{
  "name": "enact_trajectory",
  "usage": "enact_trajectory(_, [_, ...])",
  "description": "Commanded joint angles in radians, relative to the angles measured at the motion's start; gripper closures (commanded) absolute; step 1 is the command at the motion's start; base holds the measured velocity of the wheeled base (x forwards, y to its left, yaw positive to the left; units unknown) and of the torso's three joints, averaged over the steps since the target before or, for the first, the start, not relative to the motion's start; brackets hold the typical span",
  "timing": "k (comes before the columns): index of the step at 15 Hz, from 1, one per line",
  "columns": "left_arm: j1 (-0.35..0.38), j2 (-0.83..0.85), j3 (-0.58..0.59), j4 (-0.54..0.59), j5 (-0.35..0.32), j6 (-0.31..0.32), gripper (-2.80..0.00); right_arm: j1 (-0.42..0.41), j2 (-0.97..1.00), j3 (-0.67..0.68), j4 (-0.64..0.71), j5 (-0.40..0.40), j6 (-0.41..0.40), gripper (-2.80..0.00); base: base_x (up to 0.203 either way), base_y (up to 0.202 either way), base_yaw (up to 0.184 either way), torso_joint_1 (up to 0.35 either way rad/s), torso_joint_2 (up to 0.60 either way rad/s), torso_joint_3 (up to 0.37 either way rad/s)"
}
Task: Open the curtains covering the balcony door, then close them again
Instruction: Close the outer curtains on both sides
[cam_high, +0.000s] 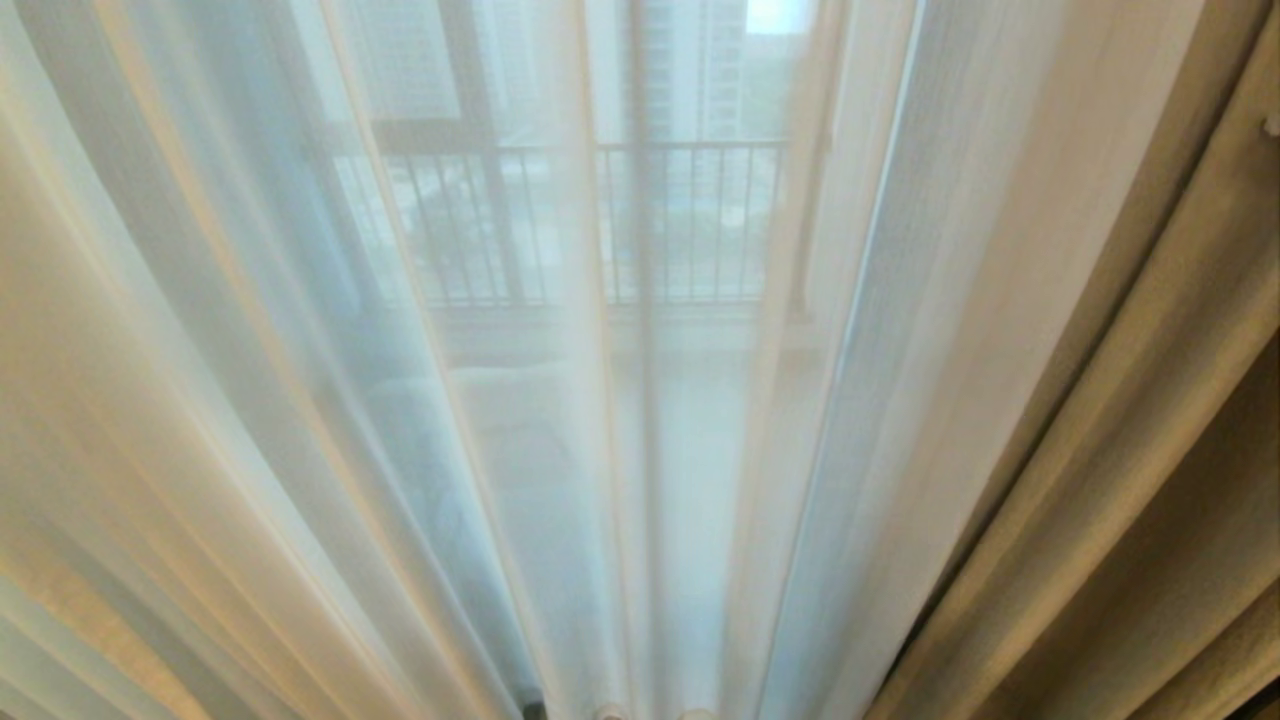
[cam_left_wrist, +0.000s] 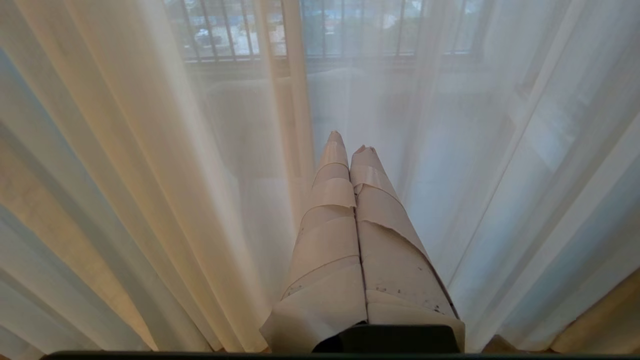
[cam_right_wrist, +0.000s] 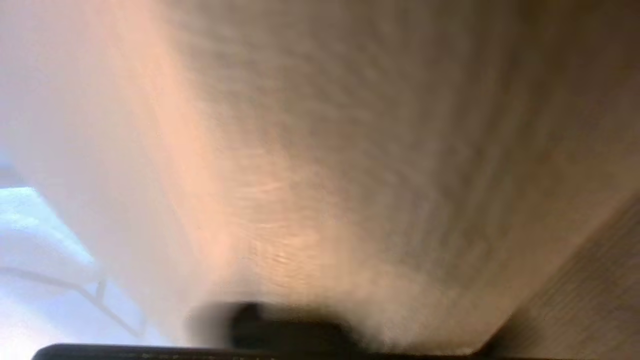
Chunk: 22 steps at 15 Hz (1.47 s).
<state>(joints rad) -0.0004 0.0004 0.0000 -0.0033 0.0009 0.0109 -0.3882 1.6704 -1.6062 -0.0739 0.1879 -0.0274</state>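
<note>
The curtains (cam_high: 300, 400) fill nearly everything: thin white sheers in long soft pleats fanning outward from the bottom, see-through enough to show what lies beyond, and at the right a thick, opaque cream-beige drape (cam_high: 1130, 480) in heavy folds. Behind the sheers the balcony door (cam_high: 645, 400) shows only as a dim dark upright frame line — its glass is hard to make out. Farther out, a black barred railing (cam_high: 690, 220) and hazy tall buildings (cam_high: 700, 70) come through the fabric.

The left gripper (cam_left_wrist: 350, 142), wrapped in pale tape, points at the sheers with its jaws pressed together, holding nothing. The right gripper is lost in its own view — coarse-woven beige cloth (cam_right_wrist: 350, 150) lies blurred right over the lens, so I cannot tell how its jaws stand.
</note>
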Motion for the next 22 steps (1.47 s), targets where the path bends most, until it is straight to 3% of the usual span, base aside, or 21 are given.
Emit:
enact_trajectory(1, [0.000,0.000,0.000,0.000,0.001,0.000,0.00,0.000,-0.049,0.040,0.011,-0.003,-0.002,0.00,0.000,0.000,0.000,0.000,0.00,0.000])
enact_trajectory(5, [0.000,0.000,0.000,0.000,0.001,0.000,0.00,0.004,-0.120,0.074,0.016,-0.004,-0.003,0.00,0.000,0.000,0.000,0.000,0.00,0.000])
enact_trajectory(11, [0.000,0.000,0.000,-0.001,0.001,0.000,0.00,0.101,-0.181,0.072,0.012,-0.004,-0.003,0.00,0.000,0.000,0.000,0.000,0.00,0.000])
enact_trajectory(19, [-0.001,0.000,0.000,-0.001,-0.001,0.000,0.00,0.307,-0.253,0.079,0.014,-0.005,-0.007,0.00,0.000,0.000,0.000,0.000,0.00,0.000])
enact_trajectory(22, [0.000,0.000,0.000,0.000,0.001,0.000,0.00,0.419,-0.275,0.122,0.006,-0.014,-0.054,0.00,0.000,0.000,0.000,0.000,0.00,0.000])
